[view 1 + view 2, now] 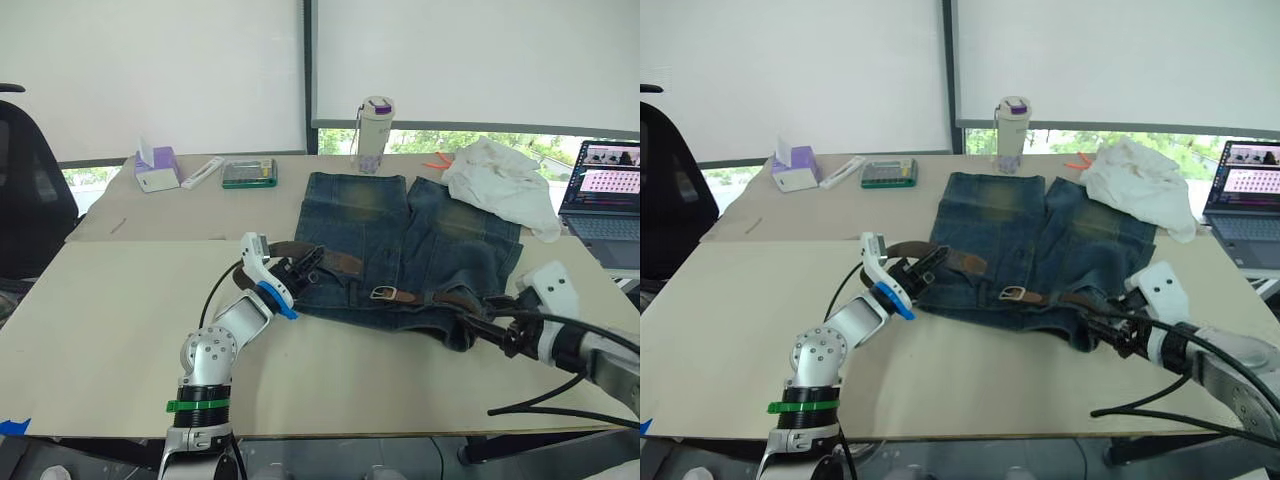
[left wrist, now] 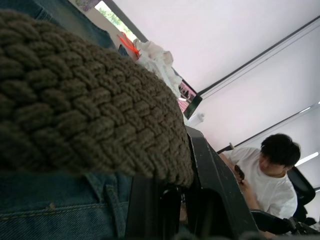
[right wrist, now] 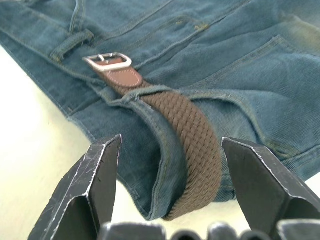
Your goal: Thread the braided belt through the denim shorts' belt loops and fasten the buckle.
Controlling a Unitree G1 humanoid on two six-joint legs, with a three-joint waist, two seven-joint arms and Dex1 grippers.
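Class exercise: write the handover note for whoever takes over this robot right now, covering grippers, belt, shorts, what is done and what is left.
Left gripper: shut on the belt at the left end of the waistband.
Right gripper: open, straddling the belt at the right end.
Shorts: flat on the table, waistband toward the robot.
Done: belt runs along the waistband, under one loop.
Left: buckle lies unfastened mid-waistband.

White cloth (image 1: 500,182), laptop (image 1: 603,203), tumbler (image 1: 374,134), tissue box (image 1: 156,168)
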